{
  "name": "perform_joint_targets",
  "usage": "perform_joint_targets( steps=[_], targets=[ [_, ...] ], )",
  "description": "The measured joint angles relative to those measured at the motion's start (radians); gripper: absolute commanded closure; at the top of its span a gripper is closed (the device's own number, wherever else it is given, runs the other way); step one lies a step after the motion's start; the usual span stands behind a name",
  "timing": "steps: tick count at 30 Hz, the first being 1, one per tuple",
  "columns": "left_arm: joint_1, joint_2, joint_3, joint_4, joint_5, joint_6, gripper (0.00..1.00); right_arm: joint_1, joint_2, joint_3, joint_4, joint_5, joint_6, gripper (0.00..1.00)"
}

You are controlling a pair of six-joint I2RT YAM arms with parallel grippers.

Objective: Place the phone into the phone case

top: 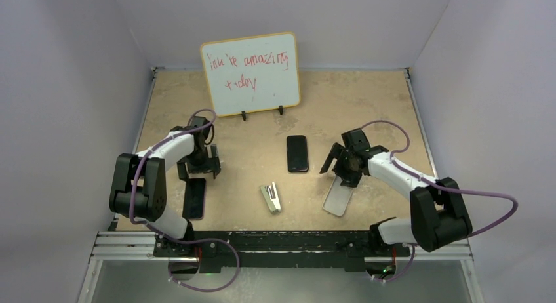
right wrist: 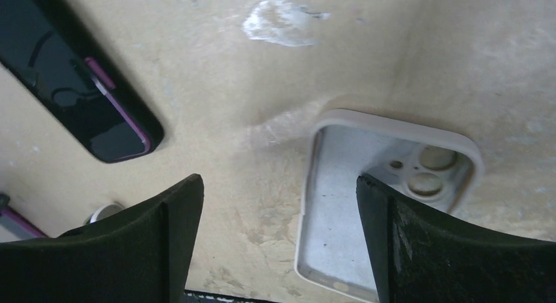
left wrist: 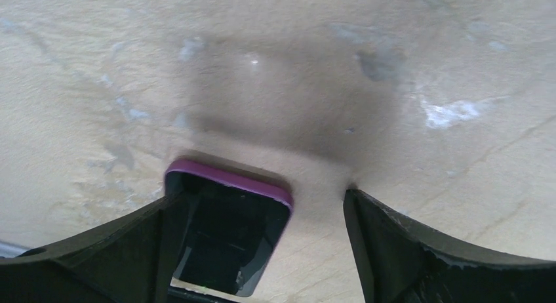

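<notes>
So, a tan bench (top: 367,106) is seen with a whiteboard (top: 250,73) propped at the back. Both are held apart with nothing gripped: the left pincer (left wrist: 259,195) over a purple-rimmed phone (left wrist: 229,241) at the near left, the right pincer (right wrist: 278,178) over the phone case (right wrist: 341,211), which is laid open side up at the near right. A second phone (top: 297,153) is laid mid-bench, apart from the case, and a grey stapler (top: 271,198) is left near the case.

whiteboard (top: 250,74) – upper middle, red scribble, propped upright on little black feet | small grey stapler (top: 271,197) – lying just below centre | tan table (top: 374,113), kinda scuffed, whitish smudges in the wrist views
</notes>
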Motion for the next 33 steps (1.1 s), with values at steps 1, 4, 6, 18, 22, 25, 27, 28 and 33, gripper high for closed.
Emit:
perform_joint_targets(
  steps=[1, 4, 6, 18, 22, 25, 27, 28, 33],
  targets=[
    [0.001, 0.000, 0.000, 0.008, 0.015, 0.006, 0.09, 0.004, 0.000, -0.002, 0.017, -0.018, -0.011, 0.13],
    [0.000, -0.001, -0.003, 0.036, 0.066, 0.015, 0.10, 0.028, -0.002, -0.011, 0.071, -0.074, -0.048, 0.12],
    [0.000, -0.011, -0.003, 0.049, 0.096, 0.018, 0.12, 0.056, -0.012, -0.016, 0.100, -0.105, -0.068, 0.12],
    [0.000, -0.275, 0.126, 0.097, 0.204, 0.052, 0.06, 0.197, -0.153, -0.032, 0.313, -0.238, -0.095, 0.12],
    [0.000, -0.380, 0.238, 0.101, 0.203, 0.068, 0.00, 0.275, -0.158, -0.026, 0.397, -0.215, -0.044, 0.13],
    [0.000, -0.448, 0.326, 0.108, 0.192, 0.069, 0.00, 0.346, -0.140, -0.019, 0.486, -0.195, 0.006, 0.14],
    [0.000, -0.489, 0.378, 0.114, 0.184, 0.069, 0.00, 0.404, -0.107, -0.018, 0.572, -0.187, 0.040, 0.15],
    [0.000, -0.510, 0.401, 0.116, 0.181, 0.068, 0.00, 0.433, -0.081, -0.014, 0.614, -0.179, 0.053, 0.16],
    [0.000, -0.577, 0.427, 0.105, 0.133, 0.038, 0.00, 0.553, 0.156, 0.087, 0.777, -0.177, 0.089, 0.25]
  ],
)
